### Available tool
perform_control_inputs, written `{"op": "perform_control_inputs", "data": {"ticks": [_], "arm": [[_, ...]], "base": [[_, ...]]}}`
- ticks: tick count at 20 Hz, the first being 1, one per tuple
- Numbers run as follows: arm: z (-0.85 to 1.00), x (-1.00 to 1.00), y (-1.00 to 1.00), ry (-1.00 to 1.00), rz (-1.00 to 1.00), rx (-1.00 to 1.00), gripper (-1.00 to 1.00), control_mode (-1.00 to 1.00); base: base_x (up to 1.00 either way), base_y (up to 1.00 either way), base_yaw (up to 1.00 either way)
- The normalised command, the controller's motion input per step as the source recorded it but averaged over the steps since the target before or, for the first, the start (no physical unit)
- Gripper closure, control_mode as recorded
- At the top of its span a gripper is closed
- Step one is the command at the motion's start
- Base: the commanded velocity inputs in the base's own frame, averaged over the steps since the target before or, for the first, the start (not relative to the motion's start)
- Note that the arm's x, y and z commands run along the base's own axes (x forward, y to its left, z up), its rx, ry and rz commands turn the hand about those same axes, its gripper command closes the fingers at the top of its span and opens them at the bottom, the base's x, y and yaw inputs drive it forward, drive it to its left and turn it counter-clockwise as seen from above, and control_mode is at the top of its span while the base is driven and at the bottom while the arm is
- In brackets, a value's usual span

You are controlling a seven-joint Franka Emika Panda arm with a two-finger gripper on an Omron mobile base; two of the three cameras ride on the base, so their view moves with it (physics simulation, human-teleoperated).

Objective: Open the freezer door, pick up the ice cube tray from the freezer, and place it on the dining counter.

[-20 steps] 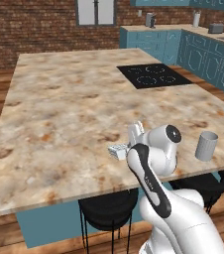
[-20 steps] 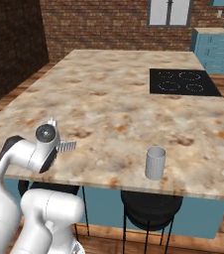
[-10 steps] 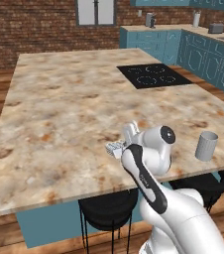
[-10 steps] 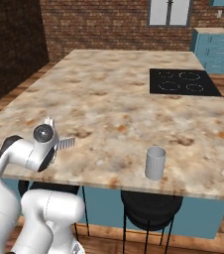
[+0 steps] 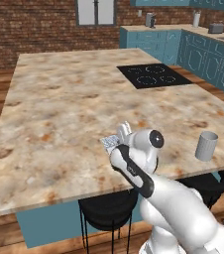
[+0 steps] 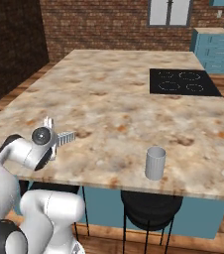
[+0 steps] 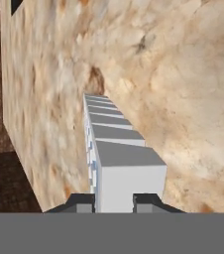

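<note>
The ice cube tray [image 5: 109, 142], small and pale blue-grey, is held low over the beige marbled dining counter [image 5: 59, 99] close to its near edge. My gripper [image 5: 120, 141] is shut on one end of it. From the right base the tray [image 6: 67, 137] sticks out to the right of the gripper [image 6: 55, 139], over the counter [image 6: 124, 99]. Looking along the hand, the tray [image 7: 111, 141] runs away from the gripper [image 7: 114, 200], its grid of cells seen edge-on above the stone [image 7: 183, 74]. I cannot tell whether the tray touches the counter.
A grey cylindrical cup [image 5: 206, 146] [image 6: 155, 162] stands near the counter's front edge, to the right of the arm. A black cooktop [image 5: 152, 75] [image 6: 186, 82] is set in the far right of the top. Black stools [image 5: 106, 208] [image 6: 148, 208] sit under the near edge.
The hand with the tray has shifted slightly left over the counter in the left base view. The grip is unchanged and the cup has not moved.
</note>
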Motion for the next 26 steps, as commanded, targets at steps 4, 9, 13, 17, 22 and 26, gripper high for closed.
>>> {"op": "perform_control_inputs", "data": {"ticks": [4, 9, 13, 17, 22, 26], "arm": [[-0.34, 0.62, 0.00, 0.01, 0.00, 0.00, 1.00, -1.00], [-0.40, 0.45, 0.00, 0.02, 0.00, 0.00, 1.00, -1.00], [-0.38, 0.34, 0.00, 0.06, 0.00, 0.00, 1.00, -1.00], [0.00, 0.15, -0.04, 0.19, 0.00, 0.00, 1.00, -1.00], [0.09, 0.03, -0.08, 0.24, 0.00, 0.00, -1.00, -1.00], [0.56, 0.00, -0.05, 0.19, -0.01, 0.00, -1.00, -1.00]], "base": [[0.00, 0.00, 0.00], [0.00, 0.00, 0.00], [0.00, 0.00, 0.00], [0.00, 0.00, 0.00], [0.00, 0.00, 0.00], [0.00, 0.00, 0.00]]}}
